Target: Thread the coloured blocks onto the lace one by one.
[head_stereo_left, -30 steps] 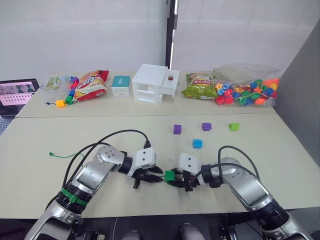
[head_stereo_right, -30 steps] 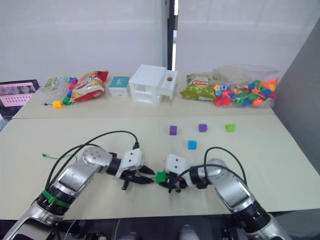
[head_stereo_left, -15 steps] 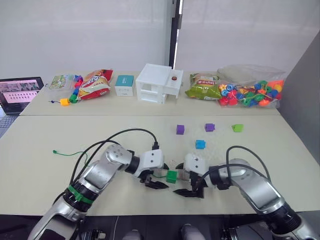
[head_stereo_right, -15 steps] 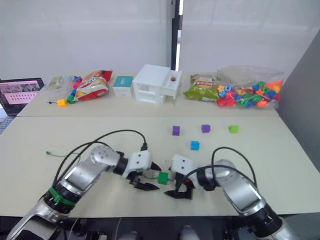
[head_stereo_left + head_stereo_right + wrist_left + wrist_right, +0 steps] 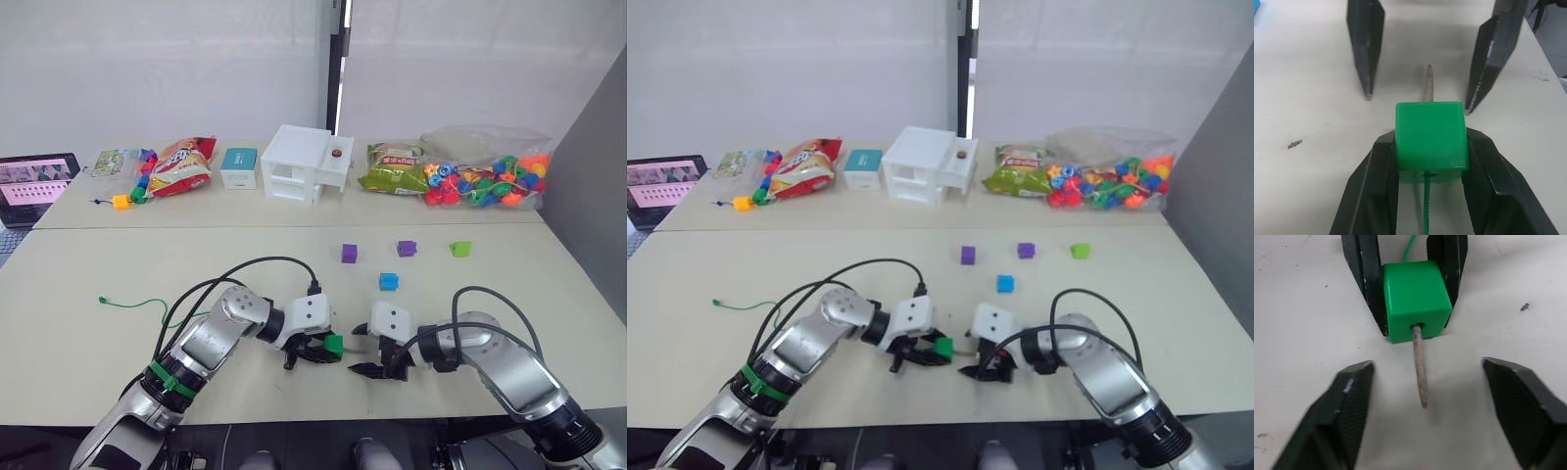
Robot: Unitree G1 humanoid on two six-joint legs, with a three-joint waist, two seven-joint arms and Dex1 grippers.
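Observation:
My left gripper (image 5: 319,350) is shut on a green block (image 5: 1431,139) just above the table. The lace (image 5: 1425,208) runs into the block's near face. Its stiff pale tip (image 5: 1419,366) pokes out of the far face. The thin green cord trails left to its knob end (image 5: 102,301). My right gripper (image 5: 376,366) faces the block with its fingers (image 5: 1349,413) wide open on either side of the tip, touching nothing. Two purple blocks (image 5: 349,253) (image 5: 407,248), a light green one (image 5: 458,249) and a blue one (image 5: 389,281) lie further back on the table.
Along the back table stand a white box (image 5: 305,164), a bag of mixed beads (image 5: 485,178), snack bags (image 5: 179,166) (image 5: 392,166), a teal box (image 5: 237,167), a small yellow cube (image 5: 120,202) and a laptop (image 5: 34,186). Black cables (image 5: 245,269) loop over both arms.
A second ago the green block sat at my right gripper's fingers. That gripper has let go, opened and drawn back slightly, and my left gripper now holds the block with the tip through it.

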